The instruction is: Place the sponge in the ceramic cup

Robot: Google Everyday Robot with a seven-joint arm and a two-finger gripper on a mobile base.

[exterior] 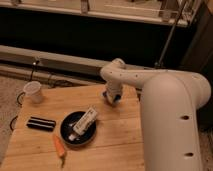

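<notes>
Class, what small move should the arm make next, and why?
Probably carry the small sponge, at the gripper near the wooden table's far edge, across towards the white ceramic cup, which stands well away at the opposite end.

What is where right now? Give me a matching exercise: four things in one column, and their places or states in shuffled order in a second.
Things:
1. ceramic cup
2. black pan
3. orange carrot
4. gripper

Places or states:
A. holds a white packet
B. at the far side of the table, beyond and to the right of the pan
C. at the table's far left corner
D. lying just in front of the pan, nearer the camera

Pairs: 1-C, 2-A, 3-D, 4-B
</notes>
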